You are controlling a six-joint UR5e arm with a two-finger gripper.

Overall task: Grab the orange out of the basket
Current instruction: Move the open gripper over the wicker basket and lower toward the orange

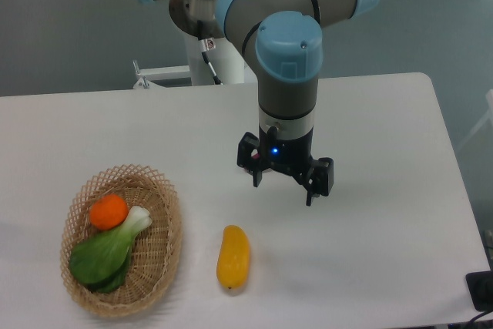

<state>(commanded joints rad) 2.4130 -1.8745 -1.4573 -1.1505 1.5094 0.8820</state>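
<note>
Gripper (283,186) hangs with jaws spread, holding nothing. Orange (108,211) sits well to its right in the basket (166,248): probably firm, smooth, roll-prone; grip across its middle.

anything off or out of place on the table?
The elongated yellow-orange fruit and a dark red item behind the gripper lie loose on the white table, outside the woven wicker basket. Round orange and leafy green vegetable sit inside, undamaged.

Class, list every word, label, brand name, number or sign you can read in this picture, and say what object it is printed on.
None: no readable text shows anywhere.
The gripper shows only a small blue light, no lettering.
The orange, the basket, the leafy green, the yellow fruit and the table carry no labels or marks.
</note>
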